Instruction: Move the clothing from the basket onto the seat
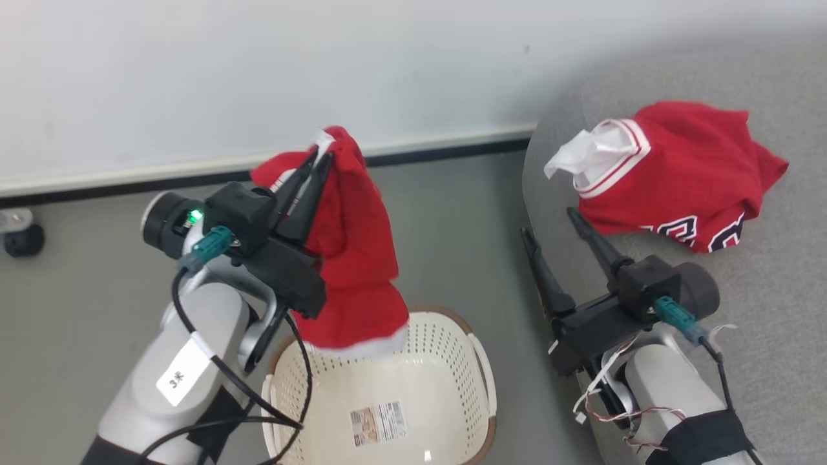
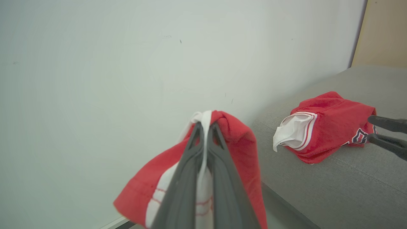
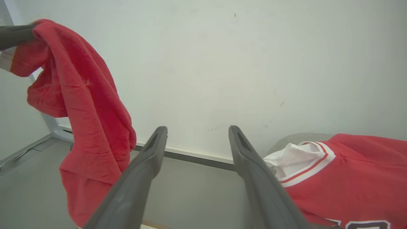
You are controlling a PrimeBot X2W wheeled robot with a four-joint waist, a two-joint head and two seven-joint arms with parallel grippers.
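Centre left of the head view: the left gripper (image 1: 318,160) is clamped on 1 red garment (image 1: 355,258), which hangs above the empty-looking basket (image 1: 481,368) at bottom centre. Right of centre, the right gripper (image 1: 549,223) stands wide open, holding nothing. Upper right, 1 lettered jersey (image 1: 685,168) lies on the seat (image 1: 775,310). I judge 0 of 2 delivered; the held garment has yet to cross.

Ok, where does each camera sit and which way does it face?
Head view: high on the head, looking down on the basket, floor and seat; the left gripper and right gripper show.
Left wrist view: faces the wall along its shut fingers, which pinch a hanging red garment.
Right wrist view: faces the wall past its open fingers.
Shared: both wrist views show the lettered garment lying on the seat.
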